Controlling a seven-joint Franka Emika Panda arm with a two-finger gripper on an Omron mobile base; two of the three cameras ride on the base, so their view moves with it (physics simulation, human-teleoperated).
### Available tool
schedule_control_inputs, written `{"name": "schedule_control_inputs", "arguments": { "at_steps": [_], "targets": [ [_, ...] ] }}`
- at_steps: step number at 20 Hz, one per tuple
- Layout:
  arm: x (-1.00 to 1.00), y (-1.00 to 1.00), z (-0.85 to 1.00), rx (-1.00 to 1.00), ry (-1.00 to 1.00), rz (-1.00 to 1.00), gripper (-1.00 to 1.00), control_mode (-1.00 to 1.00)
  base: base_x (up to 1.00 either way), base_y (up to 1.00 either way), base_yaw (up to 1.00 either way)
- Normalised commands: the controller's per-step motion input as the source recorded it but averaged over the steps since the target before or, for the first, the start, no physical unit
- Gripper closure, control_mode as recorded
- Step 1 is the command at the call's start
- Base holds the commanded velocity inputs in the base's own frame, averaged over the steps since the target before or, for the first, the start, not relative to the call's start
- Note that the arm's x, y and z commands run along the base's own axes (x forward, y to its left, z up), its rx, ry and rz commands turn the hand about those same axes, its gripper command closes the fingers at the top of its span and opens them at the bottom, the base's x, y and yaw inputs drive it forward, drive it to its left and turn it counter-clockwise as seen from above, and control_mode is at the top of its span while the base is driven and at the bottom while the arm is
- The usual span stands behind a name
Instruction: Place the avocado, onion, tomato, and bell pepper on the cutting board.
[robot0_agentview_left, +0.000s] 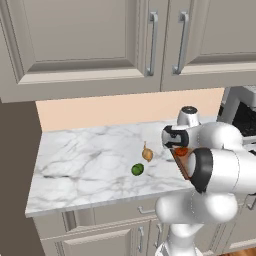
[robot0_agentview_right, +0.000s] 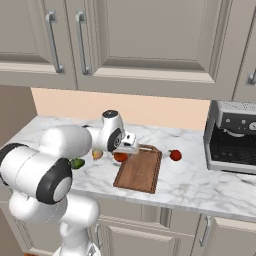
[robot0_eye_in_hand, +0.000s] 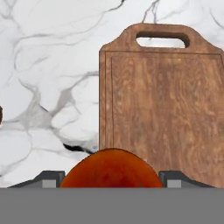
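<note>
My gripper (robot0_eye_in_hand: 111, 180) is shut on the tomato (robot0_eye_in_hand: 111, 168), a red-orange ball held between the fingertips (robot0_eye_in_hand: 176, 177). The tomato (robot0_agentview_right: 120, 157) hangs just left of the cutting board (robot0_agentview_right: 140, 170), near its left edge, and also shows by the board (robot0_agentview_left: 182, 165) under the hand (robot0_agentview_left: 177, 145). In the hand view the wooden board (robot0_eye_in_hand: 166, 109) lies ahead with its handle hole far from me. The tan onion (robot0_agentview_left: 147, 153) and the dark-green avocado (robot0_agentview_left: 137, 169) rest on the marble to the left of the hand. A red bell pepper (robot0_agentview_right: 175, 155) lies on the counter right of the board.
A coffee machine (robot0_agentview_right: 232, 137) stands at the counter's right end. Wall cabinets with metal handles (robot0_agentview_right: 55, 40) hang above. The marble counter (robot0_agentview_left: 80, 165) stretches bare to the left of the avocado. My own arm (robot0_agentview_right: 60, 150) covers part of the counter's left side in the right base view.
</note>
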Motion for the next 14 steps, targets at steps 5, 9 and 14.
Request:
{"name": "schedule_control_inputs", "arguments": {
  "at_steps": [5,9,14],
  "targets": [
    [0.48,-0.33,-0.12,0.04,-0.06,0.01,1.00,-1.00,0.00,0.00,0.00],
    [0.11,-0.25,-0.18,0.00,-0.08,0.00,1.00,-1.00,0.00,0.00,0.00],
    [0.06,-0.24,-0.28,0.00,-0.09,0.02,1.00,-1.00,0.00,0.00,0.00]
  ]
}}
